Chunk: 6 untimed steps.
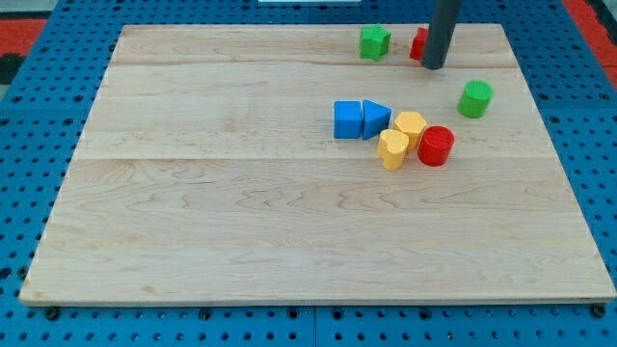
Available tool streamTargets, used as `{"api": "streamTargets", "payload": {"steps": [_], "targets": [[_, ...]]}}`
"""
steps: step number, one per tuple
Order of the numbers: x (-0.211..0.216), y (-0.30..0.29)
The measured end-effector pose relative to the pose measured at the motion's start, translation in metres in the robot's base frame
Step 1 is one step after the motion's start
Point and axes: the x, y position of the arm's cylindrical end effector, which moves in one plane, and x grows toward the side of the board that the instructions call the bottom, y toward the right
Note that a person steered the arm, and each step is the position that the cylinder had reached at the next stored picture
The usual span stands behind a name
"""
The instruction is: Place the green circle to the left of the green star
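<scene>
- Eight blocks sat on your wooden board, all of them in the upper right part of the frame.
- Your green circle stood alone near the right edge of the board, upright, apart from every other block.
- Your green star lay near the top edge, up and to the left of the circle – well apart from it. So the circle was on the star's right side in the frame, not its left.
- My tip came down at the top of the frame, between the star and the circle, closer to the top edge. It touched neither green block.
- A red block showed just left of the rod, mostly hidden behind it; you could not make out its shape, nor whether the rod touched it.
- Below, near the middle right, a cluster: a blue cube with a blue triangle pressed against its right side.
- Just right of those, a yellow heart and a second yellow block sat touching – with a red cylinder against them on the right.
- The arm ended in a plain dark rod, so there were no fingers to be wide, narrow or holding anything.
- The board rested on a blue perforated table.
</scene>
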Motion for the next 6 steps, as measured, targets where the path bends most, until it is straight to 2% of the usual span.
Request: {"api": "streamTargets", "payload": {"steps": [1, 2, 3, 4, 5, 6], "targets": [[-0.023, 0.004], [-0.001, 0.047], [0.055, 0.126], [0.096, 0.097], [0.089, 0.036], [0.051, 0.006]]}}
